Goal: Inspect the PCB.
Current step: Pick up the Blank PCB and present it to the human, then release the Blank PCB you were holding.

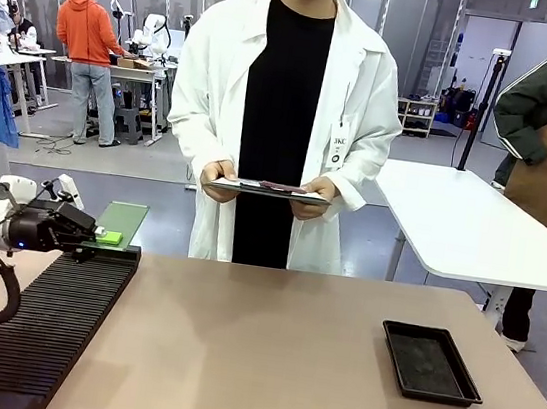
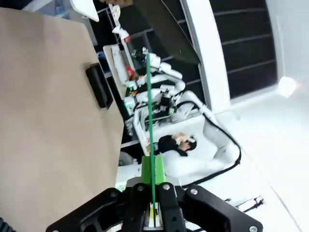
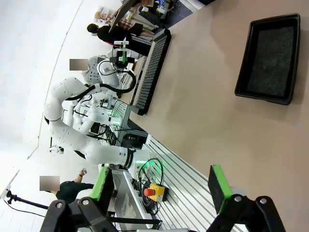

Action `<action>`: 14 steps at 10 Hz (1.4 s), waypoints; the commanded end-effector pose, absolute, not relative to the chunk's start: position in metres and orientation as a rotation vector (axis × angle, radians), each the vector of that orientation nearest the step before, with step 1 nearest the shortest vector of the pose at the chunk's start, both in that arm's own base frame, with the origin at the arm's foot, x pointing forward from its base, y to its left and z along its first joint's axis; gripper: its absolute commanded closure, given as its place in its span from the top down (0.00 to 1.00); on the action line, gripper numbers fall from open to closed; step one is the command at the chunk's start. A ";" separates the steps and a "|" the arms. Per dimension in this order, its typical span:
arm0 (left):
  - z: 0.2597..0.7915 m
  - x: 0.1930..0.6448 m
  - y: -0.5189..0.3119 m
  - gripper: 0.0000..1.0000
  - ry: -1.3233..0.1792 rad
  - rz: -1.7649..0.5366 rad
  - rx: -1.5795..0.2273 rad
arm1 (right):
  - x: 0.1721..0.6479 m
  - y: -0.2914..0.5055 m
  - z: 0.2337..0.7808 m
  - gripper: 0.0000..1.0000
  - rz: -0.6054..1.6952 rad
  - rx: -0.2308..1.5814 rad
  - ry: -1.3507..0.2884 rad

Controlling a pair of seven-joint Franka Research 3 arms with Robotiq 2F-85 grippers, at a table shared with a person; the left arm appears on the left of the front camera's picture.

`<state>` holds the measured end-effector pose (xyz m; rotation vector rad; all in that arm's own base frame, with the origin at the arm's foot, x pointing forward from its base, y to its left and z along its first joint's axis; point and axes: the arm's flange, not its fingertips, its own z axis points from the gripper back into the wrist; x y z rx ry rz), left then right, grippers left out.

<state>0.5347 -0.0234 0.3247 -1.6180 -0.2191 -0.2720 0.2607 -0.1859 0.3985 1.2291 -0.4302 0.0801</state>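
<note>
- The PCB (image 1: 122,222) is pinched by one edge in my left pincer (image 1: 108,236), closed tight on it, over the far end of the black slotted rack (image 1: 46,321).
- My right pincer (image 3: 159,188) gapes wide, holding nothing.
- Across the table, a person holds a clipboard (image 1: 267,190).

Front view: fixed, near edge, facing across table (image 1: 262,364) toward far-side person (image 1: 285,115).
Left wrist view: rolled, close behind left gripper (image 2: 153,174), facing right.
Right wrist view: rolled, behind right gripper (image 3: 159,183), facing left.
Shared by all: table, black tray (image 1: 431,363).
</note>
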 end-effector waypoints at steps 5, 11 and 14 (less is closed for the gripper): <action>0.312 0.557 -0.036 0.00 -0.130 -0.148 -1.620 | 0.262 -0.186 0.400 1.00 0.096 1.237 -0.454; 0.312 0.557 -0.036 0.00 -0.130 -0.148 -1.620 | 0.262 -0.186 0.400 1.00 0.096 1.237 -0.454; 0.312 0.557 -0.036 0.00 -0.130 -0.148 -1.620 | 0.262 -0.186 0.400 1.00 0.096 1.237 -0.454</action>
